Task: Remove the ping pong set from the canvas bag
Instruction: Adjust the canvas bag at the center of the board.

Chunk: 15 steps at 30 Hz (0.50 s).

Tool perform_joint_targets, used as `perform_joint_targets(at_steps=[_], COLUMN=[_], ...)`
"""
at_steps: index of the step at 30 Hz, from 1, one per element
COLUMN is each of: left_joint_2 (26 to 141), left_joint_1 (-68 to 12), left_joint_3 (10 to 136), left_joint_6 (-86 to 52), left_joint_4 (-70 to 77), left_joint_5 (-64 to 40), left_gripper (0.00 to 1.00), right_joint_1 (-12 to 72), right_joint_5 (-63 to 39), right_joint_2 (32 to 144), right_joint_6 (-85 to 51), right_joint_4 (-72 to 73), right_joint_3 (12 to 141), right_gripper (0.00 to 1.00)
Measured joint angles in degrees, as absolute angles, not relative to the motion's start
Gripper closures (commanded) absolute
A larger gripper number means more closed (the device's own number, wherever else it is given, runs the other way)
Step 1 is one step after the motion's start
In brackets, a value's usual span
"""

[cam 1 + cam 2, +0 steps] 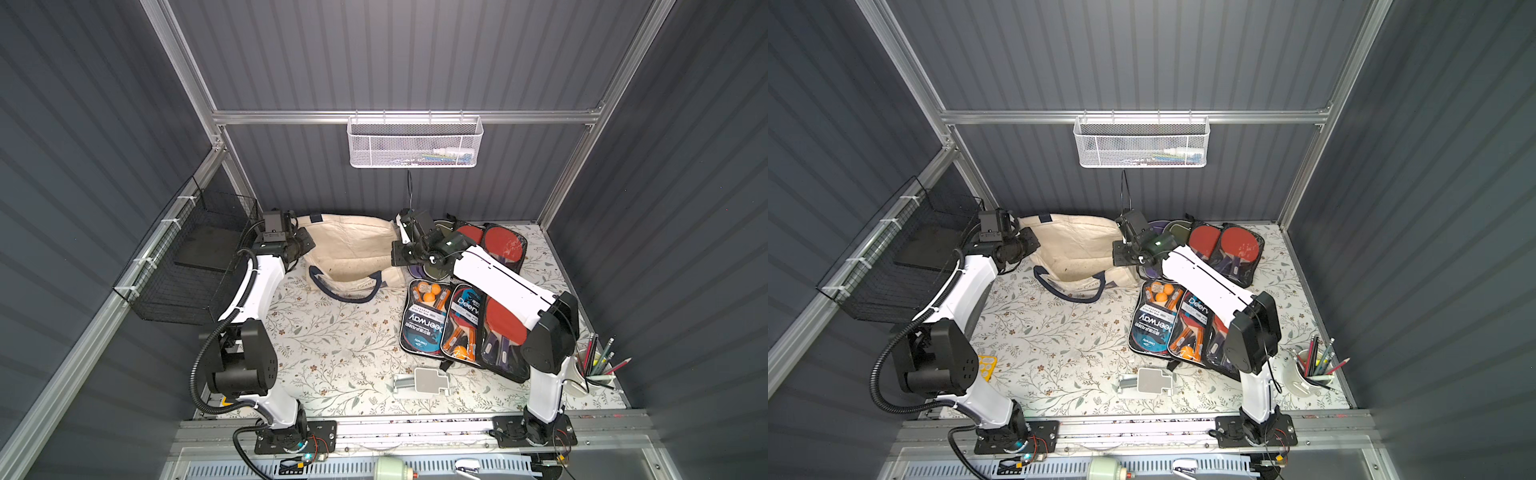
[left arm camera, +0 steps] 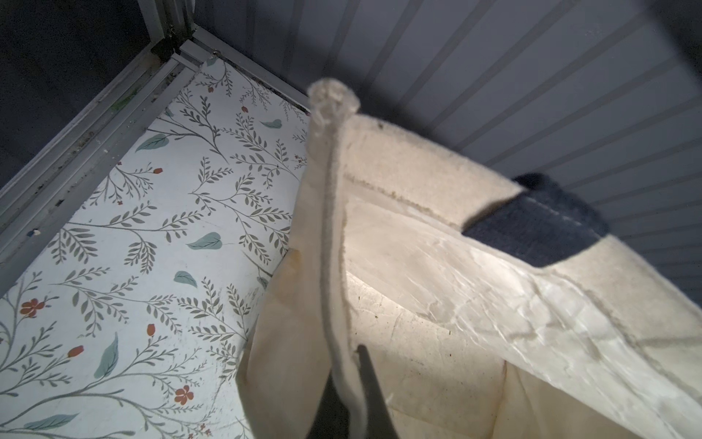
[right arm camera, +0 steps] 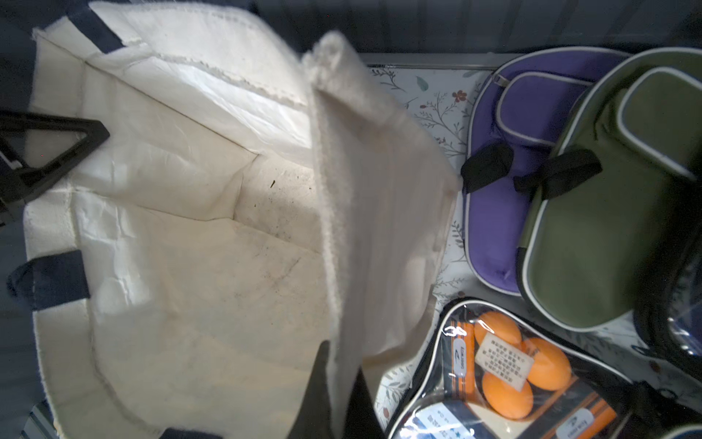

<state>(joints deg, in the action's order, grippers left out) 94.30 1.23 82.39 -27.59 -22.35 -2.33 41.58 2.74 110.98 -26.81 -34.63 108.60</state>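
The cream canvas bag (image 1: 349, 245) (image 1: 1075, 245) lies at the back of the table with its mouth spread between my two grippers. My left gripper (image 1: 305, 243) (image 2: 347, 380) is shut on the bag's left rim (image 2: 330, 228). My right gripper (image 1: 397, 253) (image 3: 338, 380) is shut on the right rim (image 3: 342, 190). Both wrist views show only bare lining (image 3: 190, 247) inside the bag. A clear ping pong set with orange balls (image 1: 428, 320) (image 3: 505, 372) lies on the table right of the bag. Another set with red paddles (image 1: 498, 243) lies behind it.
Purple (image 3: 494, 190) and green (image 3: 592, 228) paddle cases lie by the bag's right side. A white mesh basket (image 1: 415, 143) hangs on the back rail and a black wire basket (image 1: 195, 257) on the left wall. A cup of pencils (image 1: 594, 370) stands front right, a grey bracket (image 1: 426, 380) front centre.
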Motion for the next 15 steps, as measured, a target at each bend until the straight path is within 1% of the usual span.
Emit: perform_joint_targets(at_steps=[5,8,10,11,12,13,14,15], left_joint_2=[94.3,94.5,94.7,94.8,94.8,94.9,94.9,94.9], left_joint_1=[1.2,1.2,1.2,1.2,1.2,1.2,1.2,1.2], left_joint_3=[82.2,82.2,82.2,82.2,82.2,82.2,82.2,82.2], left_joint_6=[-27.6,-27.6,-27.6,-27.6,-27.6,-27.8,-27.6,-27.6], left_joint_4=[-22.4,-22.4,-22.4,-22.3,-22.3,-22.3,-22.3,-22.3], left_joint_5=[-2.3,-2.3,-2.4,-2.4,-2.4,-2.5,-2.6,-2.6], left_gripper=[1.0,1.0,1.0,0.88,0.74,0.63,0.48,0.37], right_joint_1=[40.4,40.0,39.8,39.7,39.6,39.5,39.4,39.3], right_joint_5=[1.2,0.5,-0.1,-0.2,-0.3,-0.4,-0.5,-0.6], right_joint_2=[115.3,117.6,118.3,118.5,118.6,118.6,118.6,118.5], right_joint_6=[-26.9,-27.0,-27.0,-27.1,-27.1,-27.1,-27.2,-27.3], right_joint_4=[-34.4,-33.7,-33.3,-33.1,-32.9,-32.8,-32.6,-32.6], right_joint_3=[111.0,111.7,112.0,112.1,112.2,112.2,112.2,112.2], right_gripper=[0.98,0.94,0.89,0.86,0.84,0.82,0.8,0.78])
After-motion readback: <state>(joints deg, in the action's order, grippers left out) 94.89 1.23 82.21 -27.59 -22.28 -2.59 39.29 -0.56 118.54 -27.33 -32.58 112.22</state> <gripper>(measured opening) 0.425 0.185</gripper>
